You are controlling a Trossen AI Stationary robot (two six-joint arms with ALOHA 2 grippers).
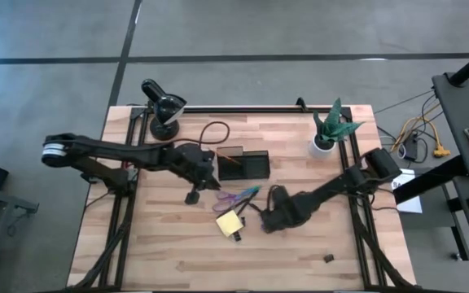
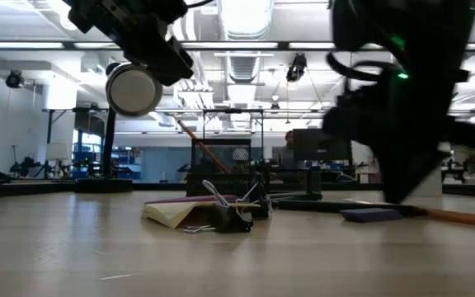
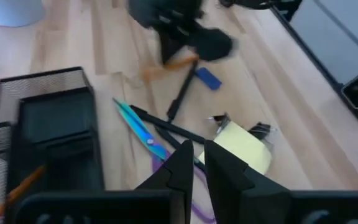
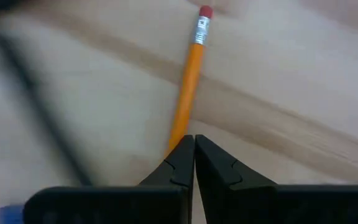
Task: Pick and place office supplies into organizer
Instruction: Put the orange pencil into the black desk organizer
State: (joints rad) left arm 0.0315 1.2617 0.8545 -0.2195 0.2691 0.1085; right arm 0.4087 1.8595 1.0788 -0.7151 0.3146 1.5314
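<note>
Right gripper [image 4: 194, 155] is pinched on one end of the pencil [image 4: 188, 87], low in its wrist frame; the shaft runs straight away to the eraser up top. Left gripper [image 3: 194, 162], empty and near-closed, hovers over the scissors [image 3: 143, 132], organizer [image 1: 243, 165] beside it.

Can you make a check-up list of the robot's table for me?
Surface: wooden table, light planks.
Job's things: organizer holding a pencil; scissors, sticky pad, pens, blue block, clips loose on the table.
Clutter: lamp, plant.
Grippers: left gripper shut, empty, over the scissors; right gripper shut at an orange pencil's end.
Cables: brown loop by the lamp; wires on the floor.
Surroundings: big hall, ceiling lights.
</note>
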